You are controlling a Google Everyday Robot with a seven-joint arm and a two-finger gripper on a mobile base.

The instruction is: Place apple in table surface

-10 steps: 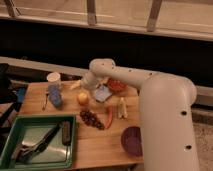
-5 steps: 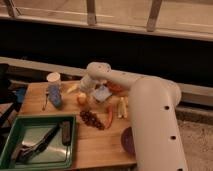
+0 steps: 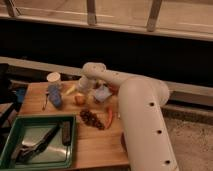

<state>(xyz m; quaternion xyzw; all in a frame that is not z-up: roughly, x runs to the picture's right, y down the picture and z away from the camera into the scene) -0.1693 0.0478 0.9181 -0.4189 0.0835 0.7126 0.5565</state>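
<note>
The apple [image 3: 80, 99], small and yellow-orange, rests on the wooden table surface [image 3: 95, 145] near its back middle. My gripper [image 3: 83, 88] hangs from the white arm [image 3: 135, 110] and sits right above and against the apple's top. The arm's wrist hides how the gripper meets the fruit. The apple still looks to be lying on the wood.
A pale gripper finger is just left of the apple, with a white cup [image 3: 53, 77] and a blue object [image 3: 54, 95] further left. Dark grapes [image 3: 91, 119] and a red pepper [image 3: 110, 116] lie in front. A green tray [image 3: 37, 142] with utensils fills the front left.
The arm has swung closer and now covers more of the table's right side. The gripper has settled lower over the apple, which has stayed in place.
</note>
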